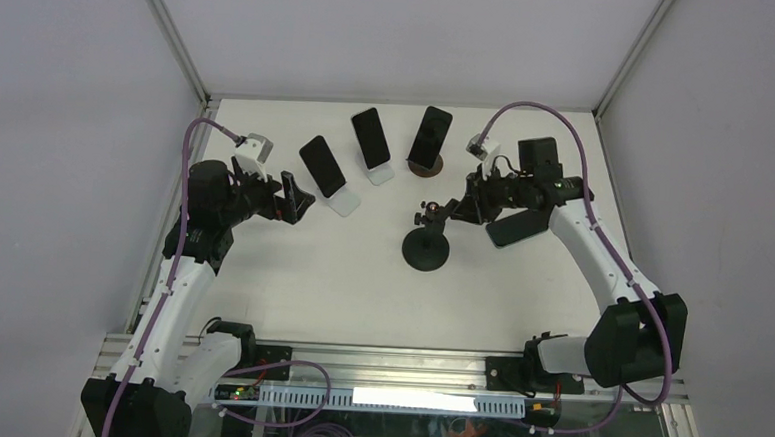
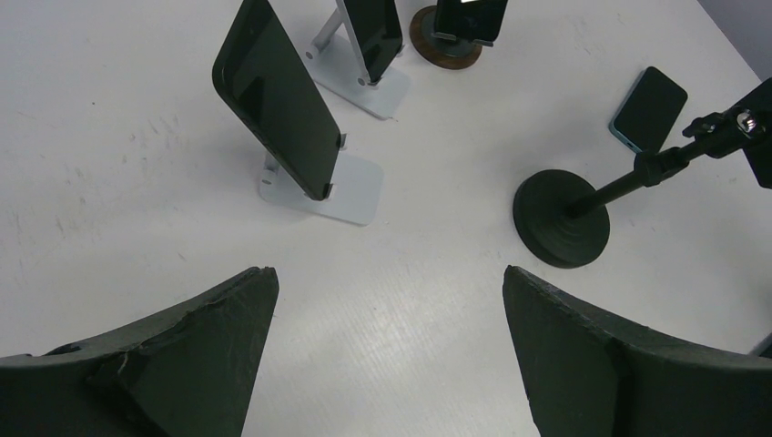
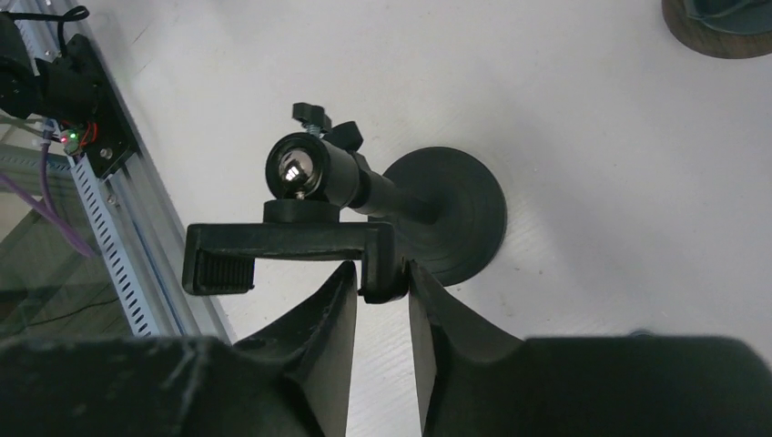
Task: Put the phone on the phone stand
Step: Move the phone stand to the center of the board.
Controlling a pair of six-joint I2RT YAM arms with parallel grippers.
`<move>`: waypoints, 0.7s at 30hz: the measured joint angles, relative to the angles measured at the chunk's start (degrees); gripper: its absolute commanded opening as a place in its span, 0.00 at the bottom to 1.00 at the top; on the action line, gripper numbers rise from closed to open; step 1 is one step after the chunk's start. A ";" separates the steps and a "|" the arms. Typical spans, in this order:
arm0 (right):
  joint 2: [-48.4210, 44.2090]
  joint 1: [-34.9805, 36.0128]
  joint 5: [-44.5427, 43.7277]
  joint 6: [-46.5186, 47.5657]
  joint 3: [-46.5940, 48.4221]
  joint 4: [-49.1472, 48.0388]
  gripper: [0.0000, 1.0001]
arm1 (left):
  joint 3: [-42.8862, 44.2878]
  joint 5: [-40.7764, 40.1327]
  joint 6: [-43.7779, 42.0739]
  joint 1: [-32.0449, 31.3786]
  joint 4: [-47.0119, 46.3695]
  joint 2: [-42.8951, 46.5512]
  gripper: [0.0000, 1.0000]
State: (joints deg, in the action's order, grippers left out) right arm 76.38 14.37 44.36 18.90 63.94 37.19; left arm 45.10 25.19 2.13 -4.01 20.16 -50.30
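A black phone stand with a round base point(image 1: 427, 251) stands mid-table; it also shows in the left wrist view point(image 2: 560, 218). Its clamp arm point(image 3: 282, 244) sits on a ball head above the base point(image 3: 455, 214). My right gripper point(image 3: 382, 278) is shut on one end jaw of that clamp; from above it is just right of the stand's top point(image 1: 454, 210). A dark phone with a teal edge point(image 1: 516, 226) lies flat on the table under the right arm, and shows in the left wrist view point(image 2: 648, 108). My left gripper point(image 2: 390, 278) is open and empty, left of the stands point(image 1: 299, 199).
Three other phones lean on stands at the back: one on a white stand point(image 1: 342, 202) close to my left gripper, one on a second white stand point(image 1: 379, 174), one on a round wooden base point(image 1: 425, 165). A metal rail point(image 1: 356, 362) runs along the near edge.
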 measured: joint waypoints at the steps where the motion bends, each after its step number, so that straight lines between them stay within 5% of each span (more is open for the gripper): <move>1: -0.15 0.00 0.57 0.59 -0.11 0.35 0.33 | 0.00 0.04 0.00 0.00 0.00 0.00 0.98; 21: -1.79 0.04 9.62 13.14 -1.03 9.44 0.60 | 0.00 0.48 0.00 0.00 0.00 0.00 0.98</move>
State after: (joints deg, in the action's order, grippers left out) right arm 74.59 14.41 53.98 32.03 62.92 46.63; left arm 45.10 25.67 2.13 -4.01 20.16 -50.30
